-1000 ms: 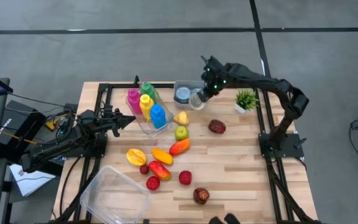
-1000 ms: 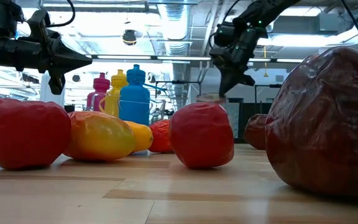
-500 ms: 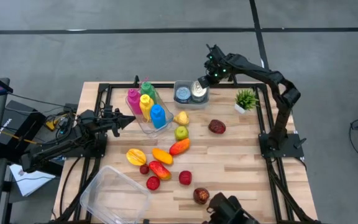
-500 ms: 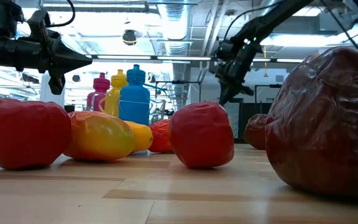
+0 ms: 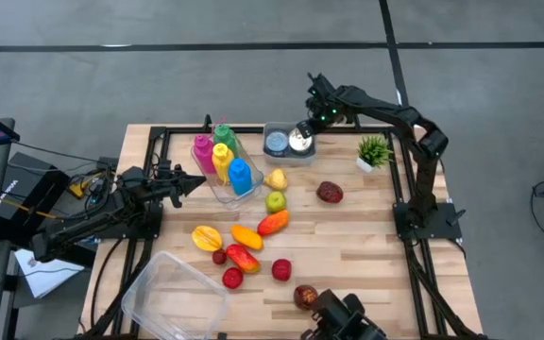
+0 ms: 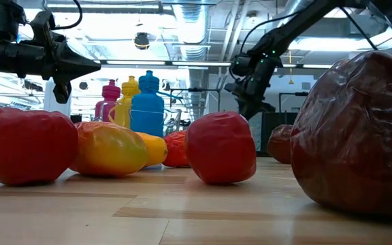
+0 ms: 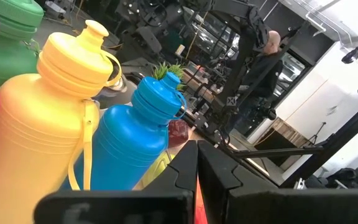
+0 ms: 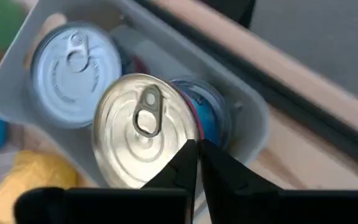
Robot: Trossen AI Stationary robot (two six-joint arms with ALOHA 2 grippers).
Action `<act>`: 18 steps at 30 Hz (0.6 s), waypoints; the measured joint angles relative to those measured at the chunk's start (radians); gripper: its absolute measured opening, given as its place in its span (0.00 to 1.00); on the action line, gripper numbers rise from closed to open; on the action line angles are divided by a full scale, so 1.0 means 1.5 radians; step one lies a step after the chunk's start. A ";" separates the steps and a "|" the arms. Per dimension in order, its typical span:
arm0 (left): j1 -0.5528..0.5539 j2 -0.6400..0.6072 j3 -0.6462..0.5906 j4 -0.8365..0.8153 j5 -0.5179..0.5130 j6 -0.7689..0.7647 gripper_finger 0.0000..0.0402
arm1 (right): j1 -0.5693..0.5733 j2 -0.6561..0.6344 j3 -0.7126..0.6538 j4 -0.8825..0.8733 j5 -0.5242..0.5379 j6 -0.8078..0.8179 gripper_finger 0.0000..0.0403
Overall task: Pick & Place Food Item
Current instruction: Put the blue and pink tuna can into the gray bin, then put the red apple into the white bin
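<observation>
1. The desk (image 5: 366,246) is a wooden top carrying scattered plastic fruit, a clear rack of coloured bottles, a small potted plant (image 5: 374,151) near the right arm's base side, and an empty clear tub (image 5: 173,293) at the near left corner.
2. The left arm lies low at the desk's left edge. The left claw (image 5: 193,181) points at the bottles, its fingers together on nothing, as the left wrist view shows; it looks to be waiting.
3. The right arm reaches across the far edge. The right claw (image 5: 315,111) hangs just above the grey bin (image 5: 274,130), its fingers closed on the rim of the silver-topped can in the right wrist view.
4. The grey bin sits at the far middle of the desk and holds two cans side by side.
5. The silver-topped can (image 8: 143,127), the task's thing, hangs tilted in the bin's right half, directly under the right claw and held by it. The blue-topped can (image 8: 73,73) stands beside it.
6. Judged from this, the placing seems nearly done: the can is being let down into the bin and the right claw still grips it. What may be left is for the right arm to set it down, let go and pull clear. The fruit lies loose on the desk, outside any container.
</observation>
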 joint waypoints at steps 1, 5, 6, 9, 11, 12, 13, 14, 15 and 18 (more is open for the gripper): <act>0.000 0.000 0.000 0.000 0.000 0.000 0.00 | 0.000 -0.001 0.001 0.001 0.014 0.001 0.06; 0.000 0.000 0.000 0.000 0.000 0.000 0.00 | -0.002 -0.001 0.001 0.000 0.036 0.002 0.14; 0.000 0.000 0.000 0.000 0.000 0.000 0.00 | -0.002 -0.001 0.001 0.001 0.038 0.002 0.16; 0.000 0.000 0.000 0.000 0.000 0.000 0.00 | -0.002 -0.001 0.004 -0.008 0.039 -0.001 0.24; 0.000 0.000 0.000 0.000 0.000 0.000 0.00 | -0.001 -0.001 0.026 -0.039 0.037 -0.015 0.30; 0.000 0.000 0.000 0.000 0.000 0.000 0.00 | -0.001 -0.003 0.041 -0.059 0.036 -0.026 0.33; 0.000 0.000 0.000 0.000 0.000 0.000 0.00 | 0.001 -0.008 0.058 -0.083 0.035 -0.040 0.37; 0.000 0.000 0.000 0.000 0.000 0.000 0.00 | 0.007 -0.013 0.075 -0.109 0.036 -0.053 0.41; 0.000 0.000 0.000 0.000 0.000 0.000 0.00 | 0.012 -0.018 0.092 -0.130 0.038 -0.064 0.44; 0.000 0.000 0.000 0.000 0.000 0.000 0.00 | 0.035 -0.044 0.128 -0.188 0.038 -0.085 0.54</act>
